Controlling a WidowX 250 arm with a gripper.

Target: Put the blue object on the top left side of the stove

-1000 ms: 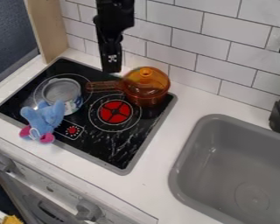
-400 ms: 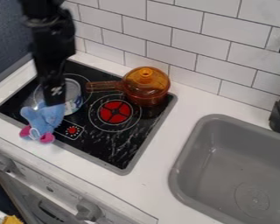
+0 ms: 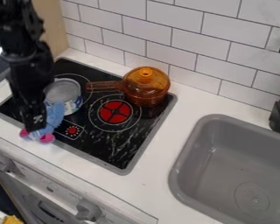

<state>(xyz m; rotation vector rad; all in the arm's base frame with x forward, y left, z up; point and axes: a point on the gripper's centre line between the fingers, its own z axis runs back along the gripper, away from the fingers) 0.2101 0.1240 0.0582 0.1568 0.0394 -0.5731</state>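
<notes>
- I have the end effector (image 3: 35,126) at the blue plush toy (image 3: 54,117); I cannot tell its grip state.
- Toy location: near left edge of the stove (image 3: 120,146), beside the can (image 3: 64,90).
- Can label: printed; I cannot read it.
- End effector: white marking, illegible.

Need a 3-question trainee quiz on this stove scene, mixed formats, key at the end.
1. Multiple choice. The gripper is at the:
A) faucet
B) blue plush toy
C) sink basin

2. True or false. The handle of the orange lidded pot points toward the tin on the stove.

3. Fill in the blank. The rounded ends of the toy, at the stove's front edge, are ____ in colour.

Key: 1: B; 2: true; 3: pink.
</notes>
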